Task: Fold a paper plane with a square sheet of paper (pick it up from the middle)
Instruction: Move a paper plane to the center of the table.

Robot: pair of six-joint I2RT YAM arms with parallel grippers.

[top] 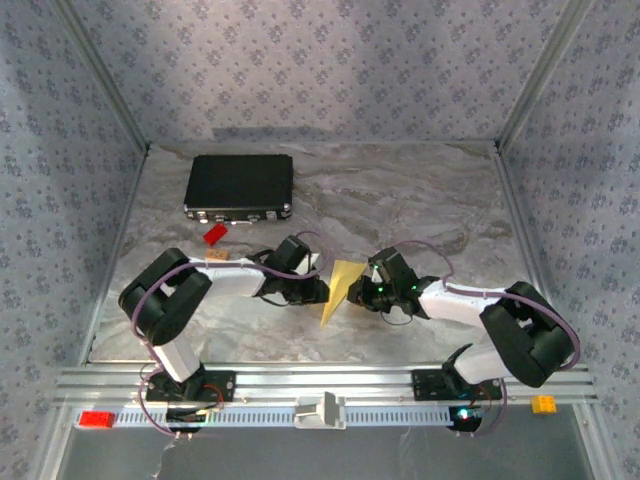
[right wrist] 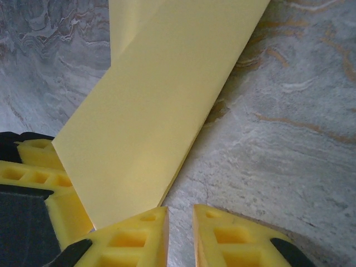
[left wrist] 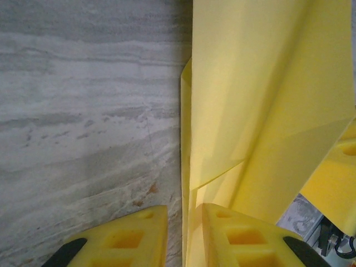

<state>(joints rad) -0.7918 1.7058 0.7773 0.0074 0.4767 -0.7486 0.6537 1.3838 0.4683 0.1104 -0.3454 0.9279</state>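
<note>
The paper (top: 341,283) is only folded to a rough point, with the left hand (left wrist: 184,222) part open around its edge and the right hand (right wrist: 181,222) pressed nearly together beside it; wing folds remain.

Soft, even light comes from overhead onto the grey marbled counter (top: 420,210), leaving only faint shadows. The overhead view is a little grainy. Close up, the pale-yellow folded paper (left wrist: 267,111) glows bright, and the left claw (left wrist: 184,228) looks blurred.

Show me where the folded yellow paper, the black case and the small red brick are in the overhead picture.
yellow paper (top: 340,287): top external view, middle of its folded surface.
black case (top: 240,183): top external view, centre of its lid.
red brick (top: 213,234): top external view, its top face.
</note>
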